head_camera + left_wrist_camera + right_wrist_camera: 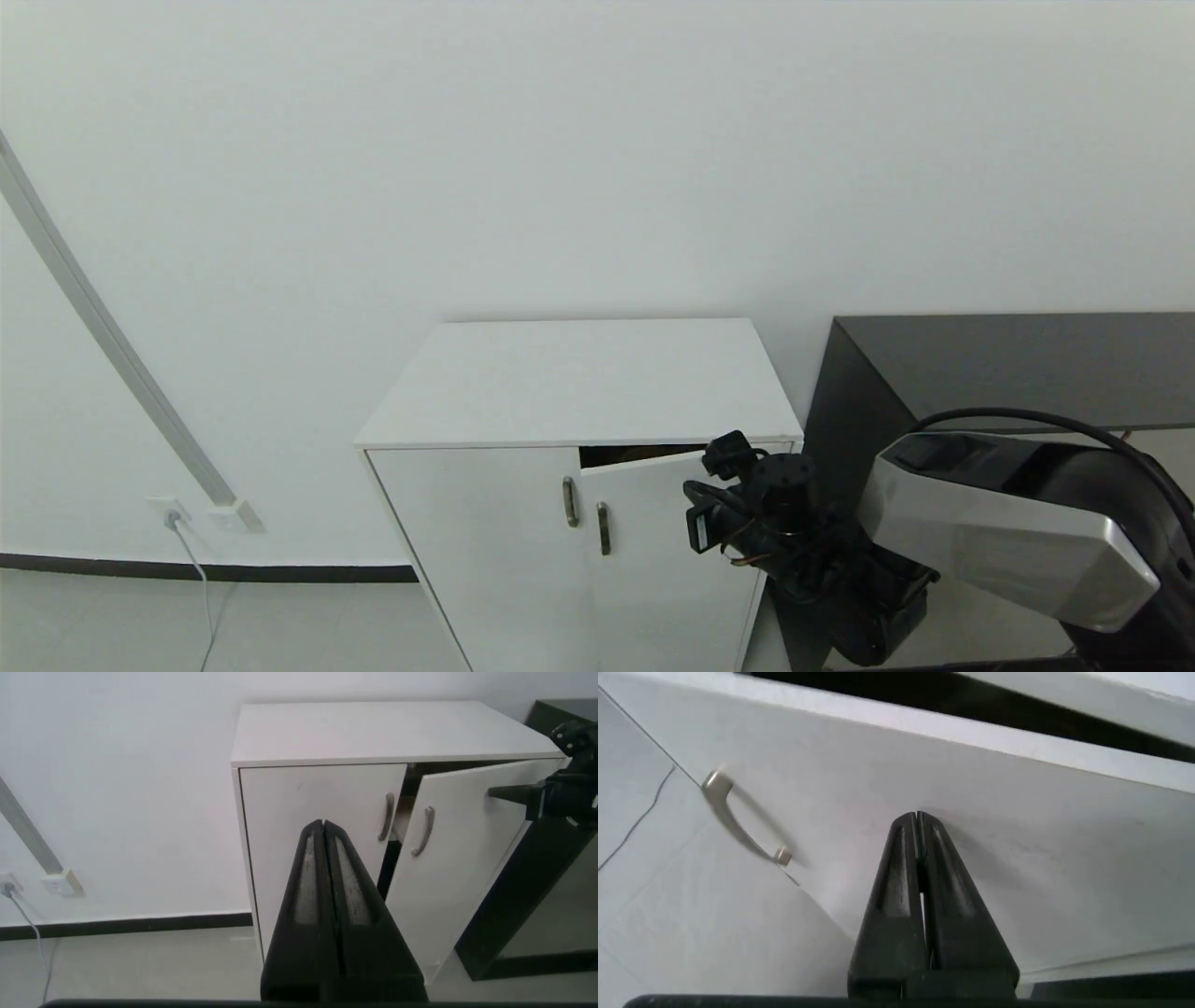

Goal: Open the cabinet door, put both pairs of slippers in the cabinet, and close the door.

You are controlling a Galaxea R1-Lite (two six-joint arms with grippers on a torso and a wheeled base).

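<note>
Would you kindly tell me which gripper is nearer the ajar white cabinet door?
Right. The right gripper is up against the face of the ajar white cabinet door; the left gripper sits well back, facing it.

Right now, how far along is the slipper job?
Done: the cabinet has its right door slightly ajar; the left door is shut. In hand: the right gripper, shut, has its tip at the ajar door's face, beside the handle. The left gripper, shut, hangs back. Left: the inside is hidden, so whether slippers are stowed, or only closing remains, cannot be told.
</note>
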